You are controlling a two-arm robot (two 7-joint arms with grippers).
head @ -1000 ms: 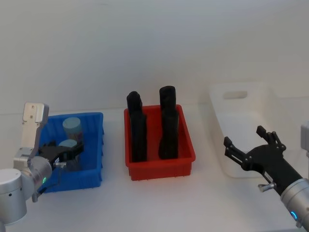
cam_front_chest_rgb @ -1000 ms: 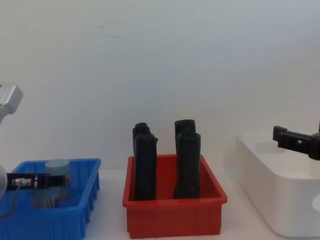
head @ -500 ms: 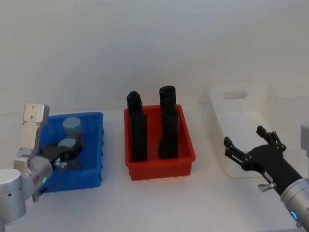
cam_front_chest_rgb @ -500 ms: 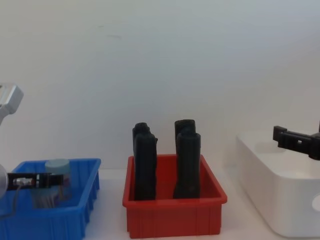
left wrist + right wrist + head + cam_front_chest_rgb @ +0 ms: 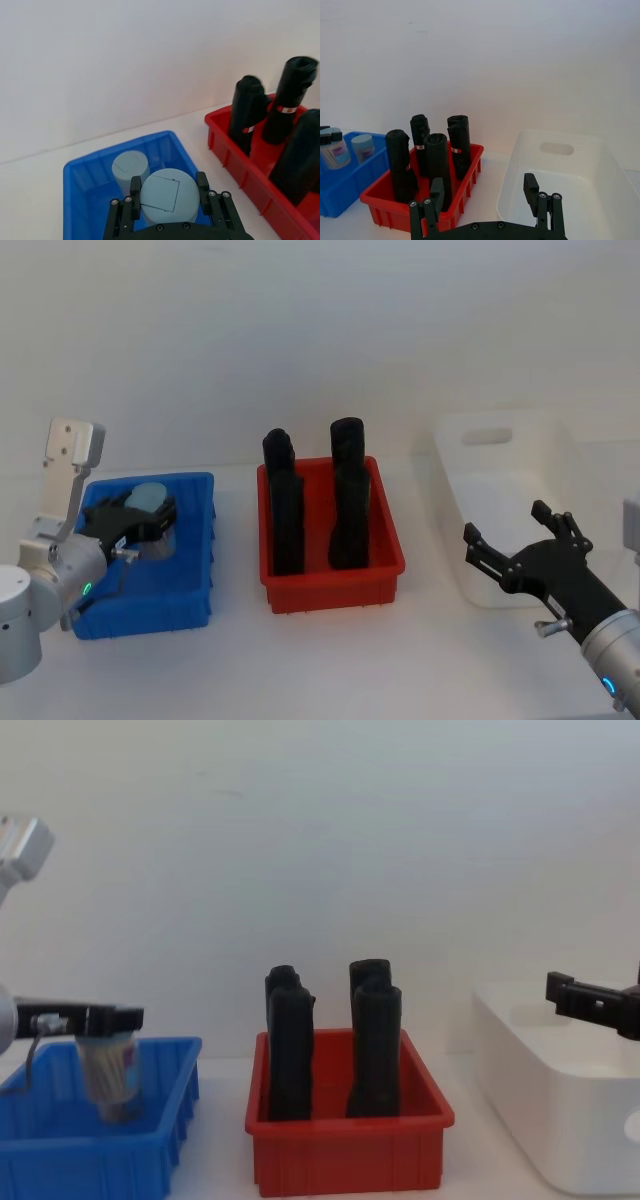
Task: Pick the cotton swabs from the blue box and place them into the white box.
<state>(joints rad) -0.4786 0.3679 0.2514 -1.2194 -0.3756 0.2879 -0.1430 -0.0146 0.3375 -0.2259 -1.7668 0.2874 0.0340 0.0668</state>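
Note:
My left gripper [image 5: 145,518] is shut on one tub of cotton swabs [image 5: 111,1072] and holds it upright, above the floor of the blue box [image 5: 200,545]. In the left wrist view the fingers [image 5: 135,189] clamp both sides of the held tub's pale blue lid [image 5: 167,197]. A second tub [image 5: 129,167] stands in the blue box [image 5: 75,172] behind it. The white box [image 5: 500,485] stands at the far right. My right gripper [image 5: 505,523] hovers open near the white box's front left corner, holding nothing.
A red bin [image 5: 335,590] holding several tall black objects [image 5: 285,505] stands between the blue box and the white box. Bare white table lies in front of all three containers, with a white wall behind.
My left gripper has risen with the tub of cotton swabs in it, lifting it off the floor of the blue box. The right arm has not moved.

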